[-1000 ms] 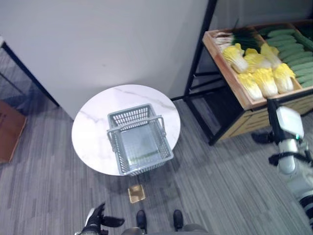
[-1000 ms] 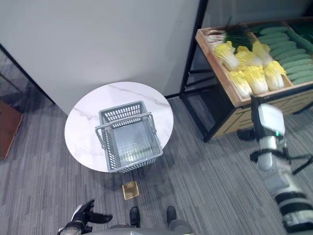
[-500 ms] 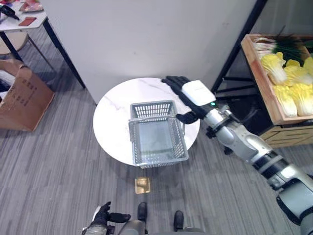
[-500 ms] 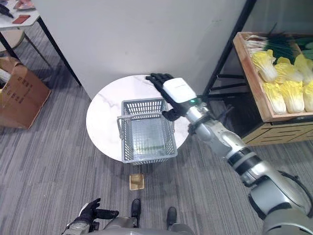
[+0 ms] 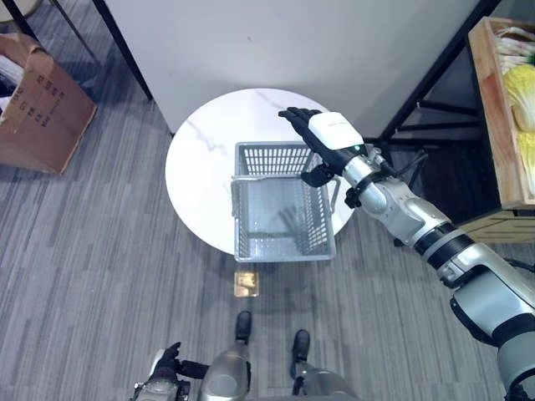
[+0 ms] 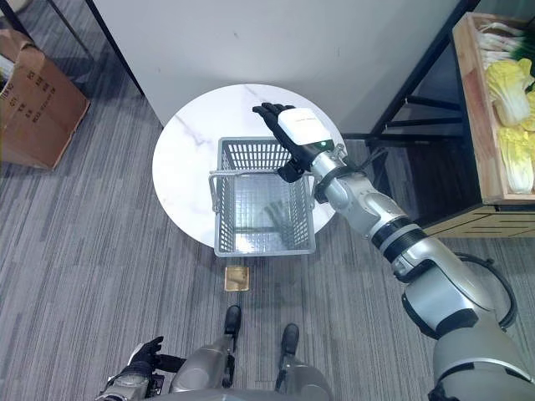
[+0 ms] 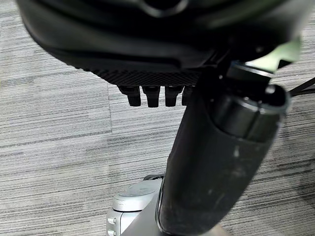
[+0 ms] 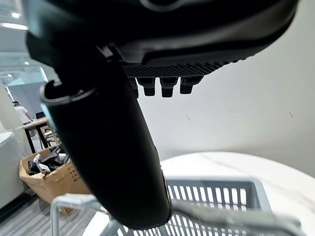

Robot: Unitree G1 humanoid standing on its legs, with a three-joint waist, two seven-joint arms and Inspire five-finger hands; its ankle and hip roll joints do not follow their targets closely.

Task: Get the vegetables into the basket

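Grey basket (image 5: 282,203) sits on the round white table (image 5: 201,167), toward its near right edge, nothing visible inside it; handle upright across the top. Right hand (image 5: 324,138) hovers above the basket's far right corner, fingers straight and empty, likely lining up on the basket. Vegetables (image 6: 510,100) lie in the wooden crate (image 6: 471,109) far right, well apart. Left hand (image 5: 167,366) hangs low by the near edge, fingers relaxed, holding nothing

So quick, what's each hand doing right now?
Right hand: open, empty, above the basket.
Left hand: open, empty, at my side.
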